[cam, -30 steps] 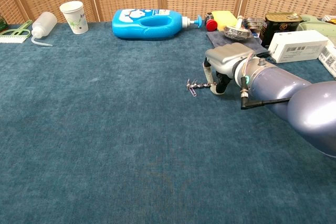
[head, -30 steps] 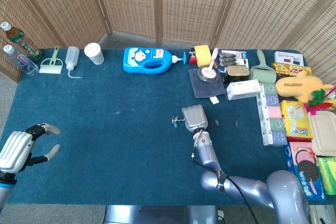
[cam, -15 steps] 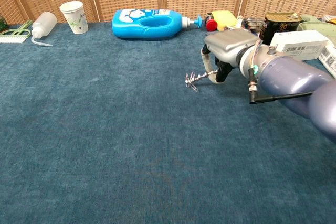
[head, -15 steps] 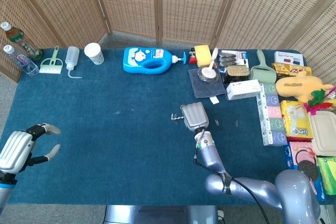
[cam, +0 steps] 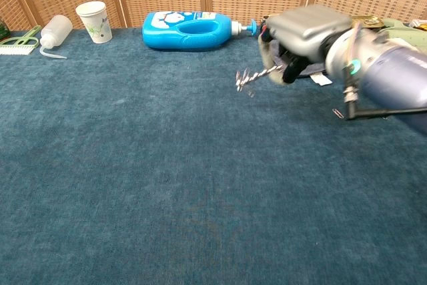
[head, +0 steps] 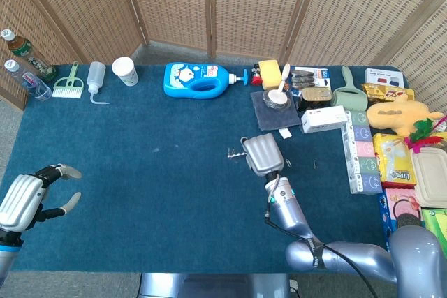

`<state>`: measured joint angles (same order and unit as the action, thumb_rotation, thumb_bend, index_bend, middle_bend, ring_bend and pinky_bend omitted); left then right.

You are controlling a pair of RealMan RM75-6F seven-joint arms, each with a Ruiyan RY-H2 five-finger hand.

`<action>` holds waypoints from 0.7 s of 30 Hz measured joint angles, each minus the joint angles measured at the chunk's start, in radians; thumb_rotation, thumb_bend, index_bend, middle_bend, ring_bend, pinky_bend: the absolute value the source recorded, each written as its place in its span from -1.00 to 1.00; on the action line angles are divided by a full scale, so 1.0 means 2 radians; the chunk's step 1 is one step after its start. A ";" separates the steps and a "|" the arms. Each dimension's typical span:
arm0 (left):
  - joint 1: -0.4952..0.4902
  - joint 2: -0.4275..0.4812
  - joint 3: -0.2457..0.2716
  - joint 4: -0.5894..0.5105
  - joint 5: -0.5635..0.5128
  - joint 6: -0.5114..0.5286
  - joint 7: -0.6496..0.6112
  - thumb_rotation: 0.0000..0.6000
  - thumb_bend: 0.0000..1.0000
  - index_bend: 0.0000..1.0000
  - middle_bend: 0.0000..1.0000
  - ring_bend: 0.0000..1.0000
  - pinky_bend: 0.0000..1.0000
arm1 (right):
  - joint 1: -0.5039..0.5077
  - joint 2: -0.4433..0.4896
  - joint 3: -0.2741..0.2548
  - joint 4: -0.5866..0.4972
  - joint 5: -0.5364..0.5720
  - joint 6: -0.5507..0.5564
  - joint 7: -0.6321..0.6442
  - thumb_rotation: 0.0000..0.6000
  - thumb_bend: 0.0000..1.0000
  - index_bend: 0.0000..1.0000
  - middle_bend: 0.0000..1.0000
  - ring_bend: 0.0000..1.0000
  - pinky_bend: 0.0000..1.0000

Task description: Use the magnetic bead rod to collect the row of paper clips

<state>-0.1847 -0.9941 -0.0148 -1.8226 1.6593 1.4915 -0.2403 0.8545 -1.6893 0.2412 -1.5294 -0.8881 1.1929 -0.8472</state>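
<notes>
Metal clips are clinging to the tip of the magnetic bead rod (cam: 261,75), which I am gripping in my right hand (cam: 300,38) and holding above the table (cam: 133,185), in front of the blue detergent bottle (cam: 190,29). The rod's long axis is lying roughly level, its loaded tip pointing away from my palm toward my left. I judge I am mid-collection: loose paper clips (head: 316,165) are lying on the table right of that bottle, so the next move calls for sweeping the tip low over them. My left hand (head: 31,197) is idling open, holding nothing, well apart.
</notes>
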 measured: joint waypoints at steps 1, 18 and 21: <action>0.001 0.001 0.000 -0.003 0.002 0.001 0.001 0.87 -0.40 -0.22 -0.12 -0.13 0.54 | -0.003 0.009 -0.001 -0.010 -0.002 0.004 -0.001 1.00 -0.12 0.37 0.86 0.98 1.00; 0.003 0.007 0.004 -0.025 0.012 0.004 0.020 0.87 -0.40 -0.22 -0.12 -0.13 0.54 | -0.051 0.069 -0.027 0.014 0.024 -0.012 0.041 1.00 -0.12 0.37 0.85 0.98 1.00; 0.004 0.008 0.004 -0.028 0.012 0.004 0.024 0.87 -0.40 -0.22 -0.12 -0.12 0.54 | -0.056 0.069 -0.030 0.030 0.026 -0.021 0.052 1.00 -0.12 0.37 0.86 0.98 1.00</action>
<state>-0.1776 -0.9776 -0.0065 -1.8788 1.6824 1.4986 -0.1914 0.7424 -1.5509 0.1809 -1.4701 -0.8366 1.1502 -0.7427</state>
